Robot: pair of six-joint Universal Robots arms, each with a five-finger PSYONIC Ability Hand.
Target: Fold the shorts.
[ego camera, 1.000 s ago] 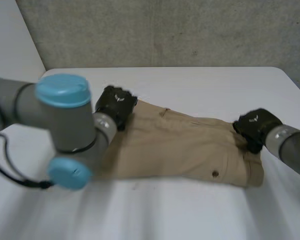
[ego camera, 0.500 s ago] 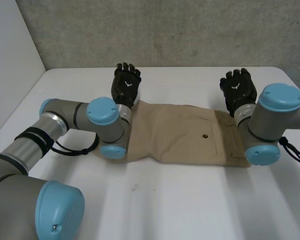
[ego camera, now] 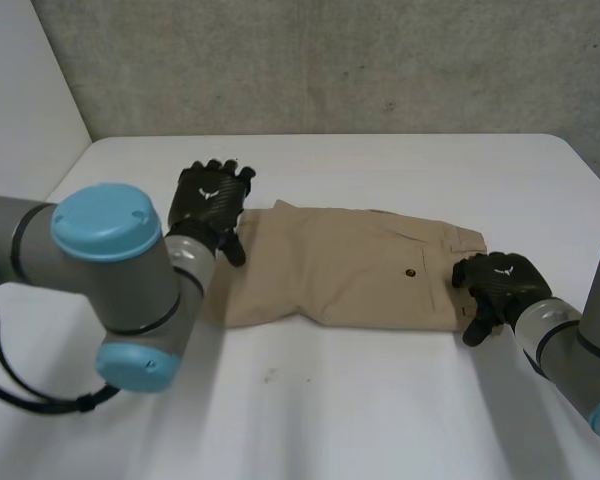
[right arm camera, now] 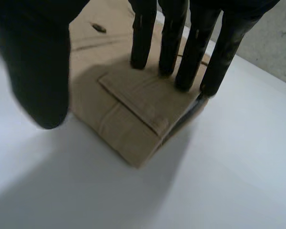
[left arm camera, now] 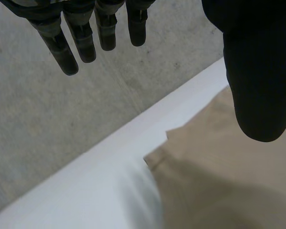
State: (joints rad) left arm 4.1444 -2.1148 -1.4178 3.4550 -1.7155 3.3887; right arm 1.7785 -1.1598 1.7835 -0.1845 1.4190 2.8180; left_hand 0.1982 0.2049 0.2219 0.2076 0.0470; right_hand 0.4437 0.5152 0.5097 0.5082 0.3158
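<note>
The tan shorts (ego camera: 350, 270) lie folded across the middle of the white table, a dark button (ego camera: 410, 271) facing up. My left hand (ego camera: 208, 200) hovers at their left end, fingers (left arm camera: 86, 38) straight and thumb (left arm camera: 257, 86) spread apart above the cloth (left arm camera: 219, 181), holding nothing. My right hand (ego camera: 495, 283) is at the shorts' right near corner. There its straight fingers (right arm camera: 174, 38) come down onto the folded waistband corner (right arm camera: 128, 109), while the thumb (right arm camera: 38, 71) stays off the cloth over the table.
The white table (ego camera: 380, 400) spreads bare in front of the shorts. A grey wall (ego camera: 330, 60) rises behind its far edge. My left arm's elbow with its light-blue cap (ego camera: 110, 220) looms over the table's left near part.
Both hands have come back from beyond the shorts' far edge. The left now sits at the left end, the right at the right near corner. The shorts lie about where they were half a second ago.
</note>
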